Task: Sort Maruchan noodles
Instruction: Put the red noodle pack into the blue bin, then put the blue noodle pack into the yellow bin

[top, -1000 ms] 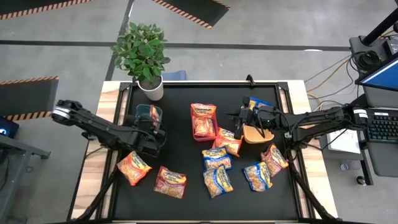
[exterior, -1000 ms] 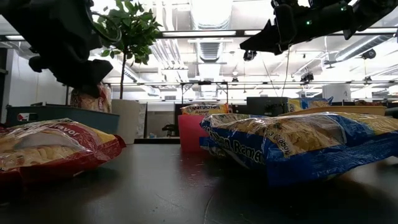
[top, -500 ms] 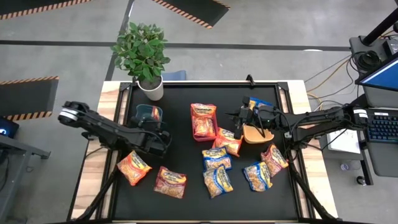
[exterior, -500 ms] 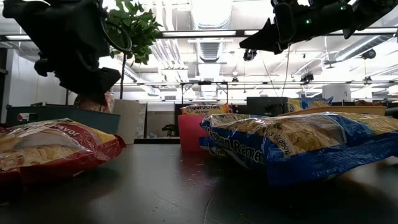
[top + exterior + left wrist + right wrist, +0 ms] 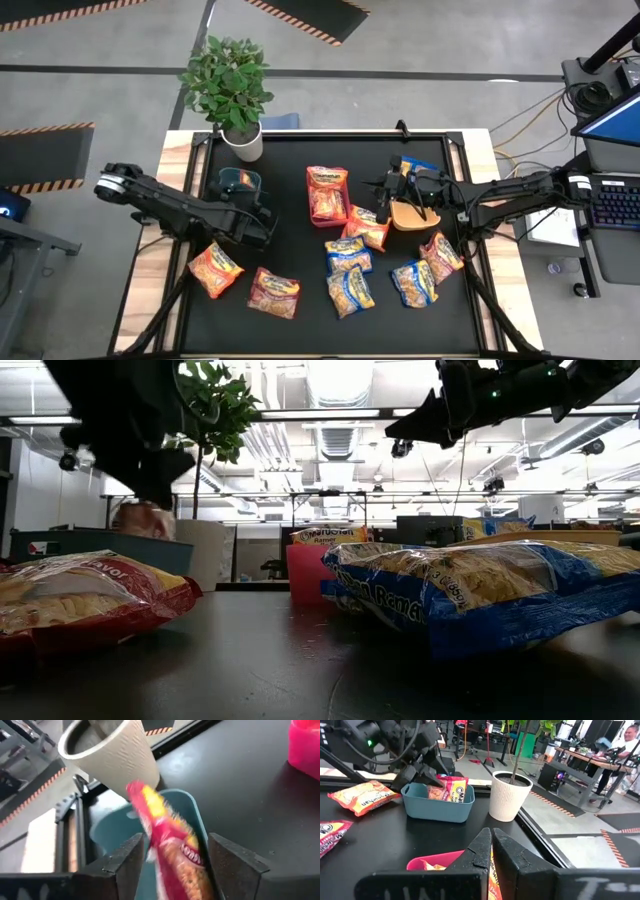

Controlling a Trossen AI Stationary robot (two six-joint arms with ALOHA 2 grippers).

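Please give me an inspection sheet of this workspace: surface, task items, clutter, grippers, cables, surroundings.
Surface: black table top, wooden side edges.
Task items: red-pink packet standing in teal bin; orange packet in red bin; other noodle packets loose on the surface.
Clutter: potted plant at a far corner.
Grippers: left gripper holding the red-pink packet in the teal bin; right gripper shut, by tan bin.
Cables: some on the floor, right side.
Surroundings: person at a desk.
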